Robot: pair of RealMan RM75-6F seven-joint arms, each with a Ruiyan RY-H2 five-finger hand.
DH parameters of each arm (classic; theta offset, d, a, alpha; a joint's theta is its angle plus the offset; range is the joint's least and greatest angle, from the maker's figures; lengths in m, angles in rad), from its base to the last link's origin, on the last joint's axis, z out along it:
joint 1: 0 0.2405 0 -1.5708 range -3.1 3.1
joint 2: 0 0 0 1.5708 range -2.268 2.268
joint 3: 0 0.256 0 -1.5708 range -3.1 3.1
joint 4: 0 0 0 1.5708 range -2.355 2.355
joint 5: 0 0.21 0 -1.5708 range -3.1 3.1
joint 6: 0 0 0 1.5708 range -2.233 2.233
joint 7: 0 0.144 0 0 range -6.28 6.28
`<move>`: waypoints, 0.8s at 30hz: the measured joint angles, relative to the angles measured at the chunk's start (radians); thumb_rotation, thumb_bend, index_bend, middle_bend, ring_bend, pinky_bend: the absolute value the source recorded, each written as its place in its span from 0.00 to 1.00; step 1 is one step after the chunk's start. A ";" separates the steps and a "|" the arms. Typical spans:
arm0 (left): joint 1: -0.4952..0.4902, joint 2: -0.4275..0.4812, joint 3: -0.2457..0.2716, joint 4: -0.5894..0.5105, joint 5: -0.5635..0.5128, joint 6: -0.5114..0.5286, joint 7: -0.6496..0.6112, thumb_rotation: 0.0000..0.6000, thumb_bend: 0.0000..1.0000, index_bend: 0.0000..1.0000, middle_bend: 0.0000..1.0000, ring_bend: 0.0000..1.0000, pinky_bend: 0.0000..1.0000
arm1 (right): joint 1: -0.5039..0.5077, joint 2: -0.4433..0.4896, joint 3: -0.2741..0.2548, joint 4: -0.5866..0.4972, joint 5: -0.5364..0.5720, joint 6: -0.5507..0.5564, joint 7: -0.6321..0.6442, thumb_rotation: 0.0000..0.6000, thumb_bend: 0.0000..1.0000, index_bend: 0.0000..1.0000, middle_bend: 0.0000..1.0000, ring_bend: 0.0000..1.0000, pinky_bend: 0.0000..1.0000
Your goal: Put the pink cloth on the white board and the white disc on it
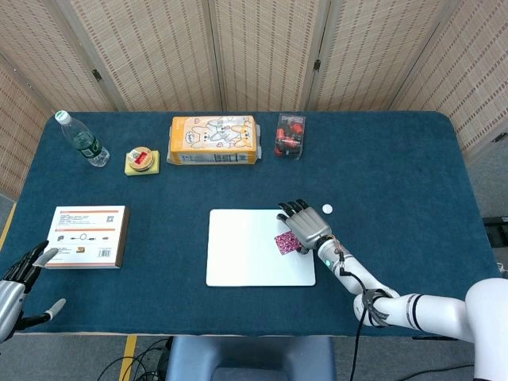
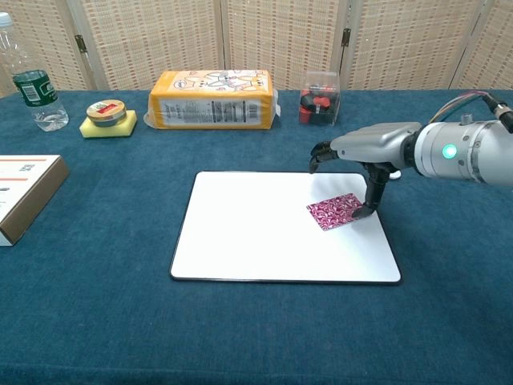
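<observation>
The pink patterned cloth (image 1: 286,242) (image 2: 335,211) is over the right part of the white board (image 1: 246,254) (image 2: 256,241), low over its surface or touching it. My right hand (image 1: 304,226) (image 2: 361,152) has its thumb tip on the cloth's right edge, with the other fingers spread. The small white disc (image 1: 326,209) lies on the blue table just off the board's far right corner; in the chest view the hand hides it. My left hand (image 1: 17,284) hovers at the table's near left edge, fingers apart and holding nothing.
A flat boxed item (image 1: 87,236) (image 2: 24,192) lies at the left. Along the back stand a water bottle (image 1: 82,140), a tin on a yellow sponge (image 1: 142,160), an orange package (image 1: 213,140) and a clear box of red items (image 1: 290,136).
</observation>
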 measured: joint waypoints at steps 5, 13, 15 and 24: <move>0.000 -0.002 -0.002 0.002 -0.005 -0.004 0.008 1.00 0.29 0.00 0.04 0.10 0.22 | -0.008 0.044 -0.013 -0.050 -0.008 0.040 0.006 1.00 0.11 0.14 0.00 0.00 0.00; -0.007 -0.012 -0.005 -0.011 -0.012 -0.023 0.049 1.00 0.29 0.00 0.04 0.10 0.22 | -0.082 0.147 -0.037 -0.076 -0.082 0.096 0.107 1.00 0.11 0.21 0.01 0.00 0.00; -0.009 -0.015 -0.005 -0.015 -0.012 -0.028 0.063 1.00 0.29 0.00 0.04 0.10 0.22 | -0.097 0.157 -0.042 -0.063 -0.101 0.098 0.135 1.00 0.11 0.22 0.01 0.00 0.00; -0.026 -0.029 -0.006 -0.029 -0.025 -0.071 0.108 1.00 0.29 0.00 0.04 0.10 0.22 | -0.134 0.150 -0.044 0.079 -0.153 0.066 0.243 1.00 0.11 0.27 0.03 0.00 0.00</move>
